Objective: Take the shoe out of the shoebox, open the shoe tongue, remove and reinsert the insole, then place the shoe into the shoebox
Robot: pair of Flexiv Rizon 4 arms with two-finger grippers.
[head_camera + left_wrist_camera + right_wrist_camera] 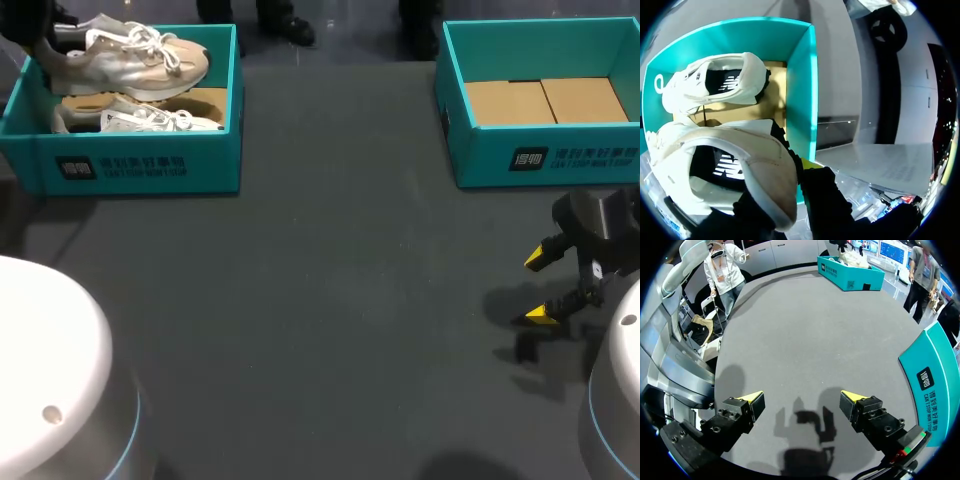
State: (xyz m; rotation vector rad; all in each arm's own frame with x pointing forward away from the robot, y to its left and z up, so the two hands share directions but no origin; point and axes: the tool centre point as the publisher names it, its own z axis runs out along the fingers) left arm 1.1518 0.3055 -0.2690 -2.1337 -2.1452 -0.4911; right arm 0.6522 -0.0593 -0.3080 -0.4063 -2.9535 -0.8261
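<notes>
The right pincer [802, 402] hangs spread just above the dark, matt bench [320, 300]. Farther off, the left pincer [782, 192] pinches the heel of the shoe [735, 160], which is held over its teal shoebox [802, 90]. I judge this is the putting-in step. Next the shoe must come down into the box and be let go.

Right hand [802, 400], fingers spread, over table [805, 325] beside shoebox [936, 376]

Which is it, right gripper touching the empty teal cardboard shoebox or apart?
Apart. Head view shows bare grey table between the right gripper and the empty teal cardboard shoebox.
</notes>
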